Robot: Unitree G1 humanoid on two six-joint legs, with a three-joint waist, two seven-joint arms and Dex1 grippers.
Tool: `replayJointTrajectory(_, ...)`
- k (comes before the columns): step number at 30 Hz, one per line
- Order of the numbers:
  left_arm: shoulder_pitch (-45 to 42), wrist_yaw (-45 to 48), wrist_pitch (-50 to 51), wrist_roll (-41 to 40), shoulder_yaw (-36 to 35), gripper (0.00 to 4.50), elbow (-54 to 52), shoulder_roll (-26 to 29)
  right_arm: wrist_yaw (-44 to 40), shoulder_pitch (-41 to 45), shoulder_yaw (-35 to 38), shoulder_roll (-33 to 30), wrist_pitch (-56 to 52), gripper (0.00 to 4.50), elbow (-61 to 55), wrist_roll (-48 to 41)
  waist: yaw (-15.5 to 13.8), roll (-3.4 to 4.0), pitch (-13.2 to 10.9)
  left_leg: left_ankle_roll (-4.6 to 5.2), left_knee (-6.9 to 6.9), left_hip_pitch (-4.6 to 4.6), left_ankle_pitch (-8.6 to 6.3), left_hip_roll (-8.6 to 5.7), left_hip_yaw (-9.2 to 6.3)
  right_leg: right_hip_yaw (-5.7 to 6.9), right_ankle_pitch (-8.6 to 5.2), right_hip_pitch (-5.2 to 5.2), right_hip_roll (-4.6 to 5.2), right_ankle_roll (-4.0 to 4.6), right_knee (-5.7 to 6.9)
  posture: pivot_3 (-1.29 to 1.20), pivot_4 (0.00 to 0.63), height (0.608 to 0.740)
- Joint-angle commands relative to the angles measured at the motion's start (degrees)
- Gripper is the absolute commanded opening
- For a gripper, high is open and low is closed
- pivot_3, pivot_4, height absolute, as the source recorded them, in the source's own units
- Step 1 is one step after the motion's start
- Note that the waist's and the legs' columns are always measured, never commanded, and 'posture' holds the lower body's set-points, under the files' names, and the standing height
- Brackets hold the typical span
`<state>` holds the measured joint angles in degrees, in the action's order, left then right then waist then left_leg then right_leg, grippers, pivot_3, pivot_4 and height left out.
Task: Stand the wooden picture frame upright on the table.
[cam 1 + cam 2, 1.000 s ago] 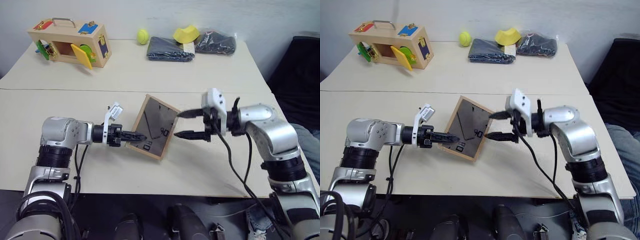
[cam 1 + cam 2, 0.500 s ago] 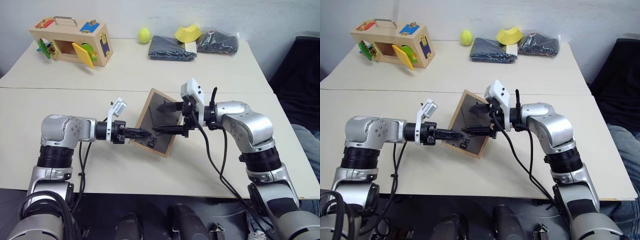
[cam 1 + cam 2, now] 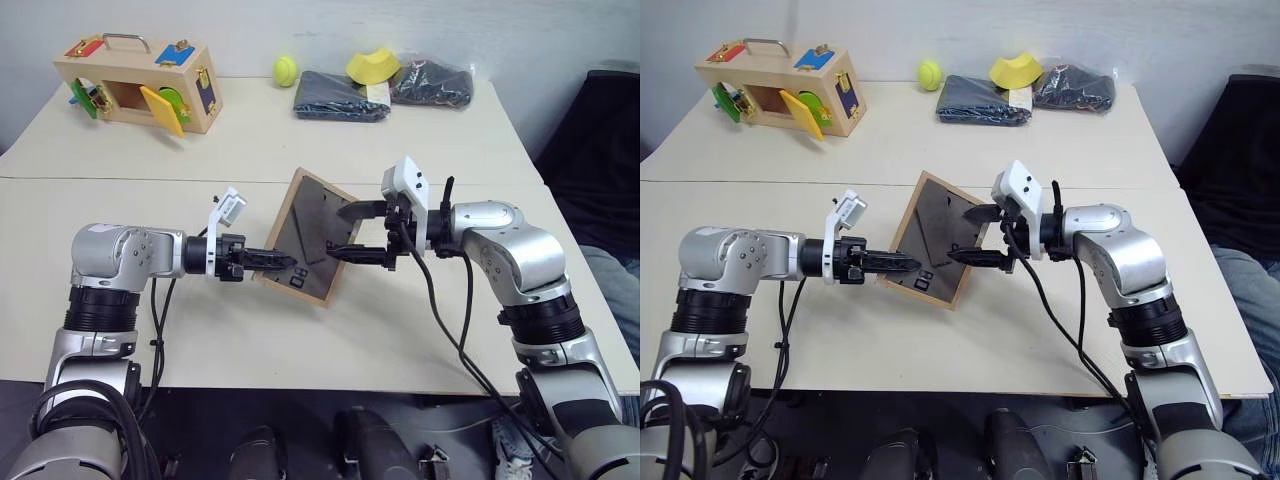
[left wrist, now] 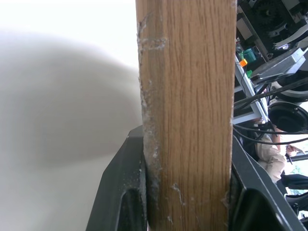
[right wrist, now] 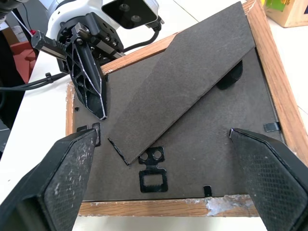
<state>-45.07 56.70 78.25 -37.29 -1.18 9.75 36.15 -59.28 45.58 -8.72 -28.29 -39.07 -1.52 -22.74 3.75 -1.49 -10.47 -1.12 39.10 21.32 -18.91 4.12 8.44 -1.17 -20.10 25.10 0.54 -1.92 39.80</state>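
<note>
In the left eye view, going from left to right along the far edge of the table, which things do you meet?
Wooden box with coloured latches → yellow-green ball → dark folded cloth → yellow wedge-shaped thing → dark bag.

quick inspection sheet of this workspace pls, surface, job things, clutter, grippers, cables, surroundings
surface: cream table with a thin seam running across it
job's things: wooden picture frame held tilted above the table, dark back panel toward the camera, stand flap partly lifted off the back
clutter: wooden latch box, yellow-green ball, folded dark cloth, yellow wedge and dark bag along the far edge
grippers: left gripper shut on the frame's edge; right gripper open, fingers spread in front of the back panel
cables: black cables hang from the right wrist; more under the left arm
surroundings: pale wall behind, dark seat at the right
</note>
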Motion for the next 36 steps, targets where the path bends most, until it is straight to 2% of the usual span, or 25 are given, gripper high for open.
replayJointTrajectory(1, -2.7, 2.8, -2.3, -2.4, 0.0, 1.27, -0.8, -0.6, 0.1, -0.3, -0.7, 2.0, -2.9, 4.5, -5.7, -3.6, 0.0, 0.0, 0.0, 0.0, 0.0, 0.0, 0.0, 0.0, 0.0, -0.01, 0.0, 0.02, 0.0, 0.0, 0.02, 0.0, 0.15, 0.74)
replayJointTrajectory(6, -3.0, 3.3, -4.6, -0.8, 1.1, 1.27, 2.0, -0.3, 0.3, -1.3, 0.0, 1.3, -6.0, 4.5, -10.2, -5.9, -0.2, 0.0, 0.0, 0.0, 0.01, 0.02, 0.0, -0.01, 0.0, 0.0, 0.0, 0.02, 0.02, 0.0, 0.01, 0.0, 0.15, 0.74)
replayJointTrajectory(11, -3.4, 3.9, -5.6, -0.8, 1.4, 1.27, 3.4, 0.4, 0.4, -3.7, 2.7, -3.5, -7.2, 4.5, -13.5, -7.1, -0.4, 0.0, 0.0, 0.0, 0.01, 0.04, 0.0, -0.01, 0.0, 0.0, 0.0, 0.04, 0.01, 0.0, -0.01, 0.0, 0.15, 0.74)
replayJointTrajectory(15, -3.3, 4.0, -5.9, -1.0, 1.6, 1.27, 3.3, 0.8, -2.0, -9.5, 7.1, -13.3, -3.1, 4.5, -14.1, -4.9, -0.7, -0.01, 0.0, 0.0, -0.01, 0.06, 0.0, -0.02, 0.0, -0.01, 0.0, 0.05, 0.01, 0.0, -0.04, 0.0, 0.15, 0.74)
replayJointTrajectory(17, -3.2, 4.2, -6.0, -1.0, 1.7, 1.27, 3.3, 0.9, -2.2, -11.4, 8.2, -15.8, -1.0, 4.5, -13.6, -4.4, -0.8, -0.04, 0.0, 0.02, -0.02, 0.1, -0.01, -0.06, -0.02, 0.0, 0.0, 0.04, 0.03, 0.0, -0.11, 0.0, 0.15, 0.74)
replayJointTrajectory(20, -3.5, 4.6, -5.8, -1.2, 1.9, 1.27, 3.4, 1.2, 2.8, -15.6, 2.3, -18.1, 31.8, 4.5, -6.4, 15.0, -0.4, -0.05, 0.0, 0.03, 0.0, 0.06, -0.02, -0.08, -0.01, -0.08, 0.0, 0.04, -0.01, -0.01, -0.08, 0.0, 0.15, 0.74)
replayJointTrajectory(22, -3.9, 4.9, -5.5, -1.5, 1.9, 1.27, 3.4, 1.2, 8.5, -15.8, -0.2, -17.3, 51.0, 4.5, 0.1, 24.7, -0.1, -0.07, 0.0, 0.01, -0.02, -0.01, -0.01, -0.12, -0.03, -0.22, 0.0, 0.05, -0.09, -0.01, -0.03, 0.0, 0.15, 0.74)
replayJointTrajectory(24, -4.1, 5.2, -5.1, -1.7, 1.9, 1.27, 3.4, 1.1, 14.5, -14.5, -1.1, -15.9, 64.3, 4.5, 5.8, 30.7, 0.3, -0.09, 0.0, -0.01, -0.07, -0.05, -0.01, -0.21, -0.03, -0.44, 0.0, 0.15, -0.13, -0.02, 0.06, 0.0, 0.15, 0.74)
replayJointTrajectory(27, -4.5, 5.8, -4.3, -2.0, 2.1, 1.27, 2.8, 1.2, 29.7, -10.1, -2.7, -13.3, 83.2, 4.5, 14.6, 44.8, 1.2, -0.1, -0.1, -0.01, -0.08, -0.03, 0.0, -0.24, 0.01, -0.55, 0.0, 0.26, -0.11, -0.03, 0.17, 0.0, 0.15, 0.74)
replayJointTrajectory(30, -4.9, 6.5, -2.9, -2.7, 2.5, 1.27, 2.0, 1.5, 45.1, -4.1, -4.8, -9.5, 91.3, 4.5, 21.1, 58.2, 1.9, -0.09, -0.1, -0.07, -0.06, -0.07, 0.03, -0.25, 0.01, -0.7, 0.0, 0.35, -0.16, -0.03, 0.29, 0.0, 0.15, 0.74)
replayJointTrajectory(32, -5.0, 6.8, -2.5, -2.7, 2.9, 1.27, 1.6, 1.8, 52.8, -0.8, -5.8, -7.2, 93.4, 4.5, 24.2, 63.7, 2.1, -0.1, -0.1, -0.12, -0.08, -0.1, 0.06, -0.25, 0.01, -0.72, -0.01, 0.36, -0.18, -0.02, 0.34, 0.0, 0.15, 0.74)
replayJointTrajectory(36, -5.1, 7.1, -2.4, -2.9, 2.9, 1.27, 1.9, 2.1, 63.4, 4.0, -10.1, -5.0, 94.3, 3.63, 30.2, 73.4, 2.2, -0.09, -0.1, -0.13, -0.08, -0.11, 0.07, -0.24, 0.01, -0.73, -0.01, 0.36, -0.18, -0.01, 0.36, 0.0, 0.15, 0.74)
